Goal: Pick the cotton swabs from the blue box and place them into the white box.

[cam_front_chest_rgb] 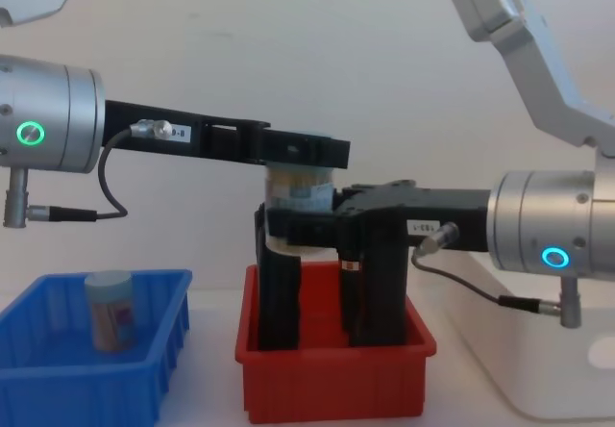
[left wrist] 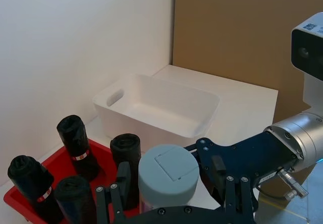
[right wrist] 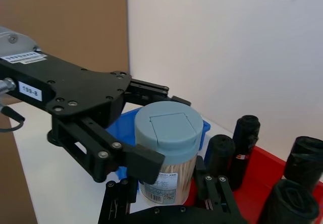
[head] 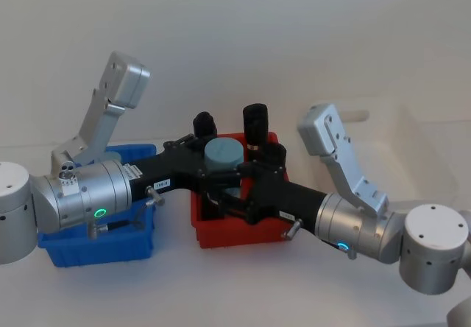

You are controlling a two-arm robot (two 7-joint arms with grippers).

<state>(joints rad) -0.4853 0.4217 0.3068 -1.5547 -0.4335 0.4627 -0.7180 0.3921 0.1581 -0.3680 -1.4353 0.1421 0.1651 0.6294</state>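
Above red bin (cam_front_chest_rgb: 336, 384), right tool pinches cotton swabs (left wrist: 168, 176); left tool alongside, open; white box (left wrist: 131, 125) adjacent.

A white table (head: 221, 283) carries three bins in a row along its back edge, close to the wall. The blue box (head: 96, 244) stands toward the table's left end, the red bin (head: 243, 236) sits in the middle, clearly apart from it, and the white box (left wrist: 126, 120) lies toward the right end, just beside the red bin with a narrow strip of bare tabletop between them.
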